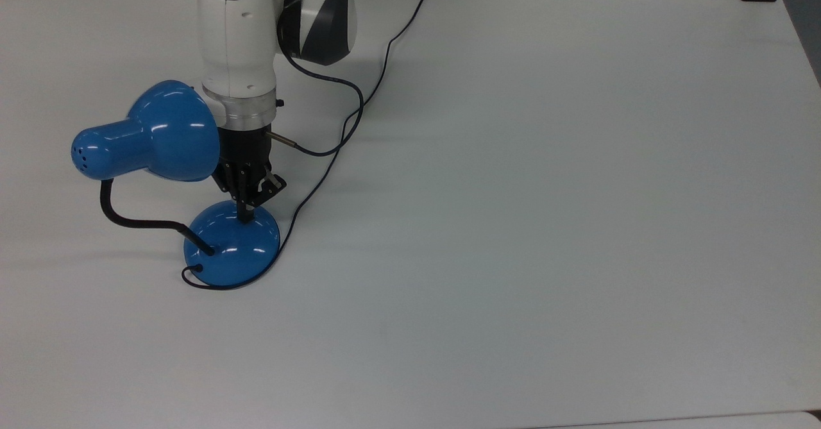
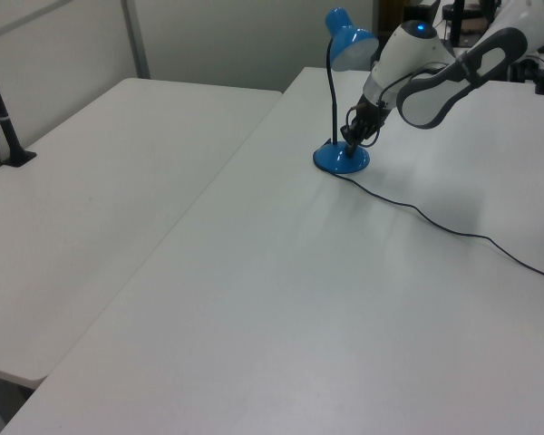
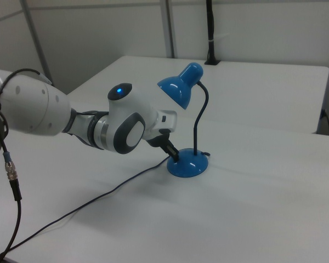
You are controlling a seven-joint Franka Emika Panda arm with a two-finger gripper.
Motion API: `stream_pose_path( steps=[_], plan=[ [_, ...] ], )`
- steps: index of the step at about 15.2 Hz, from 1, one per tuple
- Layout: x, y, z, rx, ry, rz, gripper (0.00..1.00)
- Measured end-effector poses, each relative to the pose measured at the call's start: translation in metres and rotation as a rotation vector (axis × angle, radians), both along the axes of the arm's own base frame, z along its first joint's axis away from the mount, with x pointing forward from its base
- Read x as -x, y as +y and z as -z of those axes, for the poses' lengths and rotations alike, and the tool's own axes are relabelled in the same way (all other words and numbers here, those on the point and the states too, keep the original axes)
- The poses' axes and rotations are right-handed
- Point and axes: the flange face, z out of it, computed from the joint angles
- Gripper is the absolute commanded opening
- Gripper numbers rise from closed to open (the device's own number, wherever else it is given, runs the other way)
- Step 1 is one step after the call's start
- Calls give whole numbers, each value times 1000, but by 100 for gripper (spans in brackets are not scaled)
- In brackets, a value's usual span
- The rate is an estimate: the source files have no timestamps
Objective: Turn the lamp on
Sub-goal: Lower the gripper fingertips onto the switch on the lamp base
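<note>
One lamp point(image 1: 232, 243) on the white table point(image 1: 545, 192), near the top view's left. Right view shows its shade point(image 3: 181, 87) facing down toward the arm; top view shows its cord point(image 1: 333, 159) trailing away. One gripper point(image 1: 244, 214), fingers pressed together, tips touching the base's top where the switch sits.

White table point(image 1: 545, 192), black post point(image 2: 0, 113)

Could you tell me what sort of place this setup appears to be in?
Probably a robotics lab or office workroom: plain white tables pushed together, partition walls behind, and a robot arm with its gripper at a blue desk lamp.
</note>
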Motion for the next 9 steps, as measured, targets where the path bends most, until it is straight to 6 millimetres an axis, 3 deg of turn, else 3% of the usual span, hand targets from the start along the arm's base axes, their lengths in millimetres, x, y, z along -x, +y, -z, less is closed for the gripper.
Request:
stream_pose_path(
  steps=[9],
  plan=[
    [-6,-6,-4,7,-16,7,0]
  ],
)
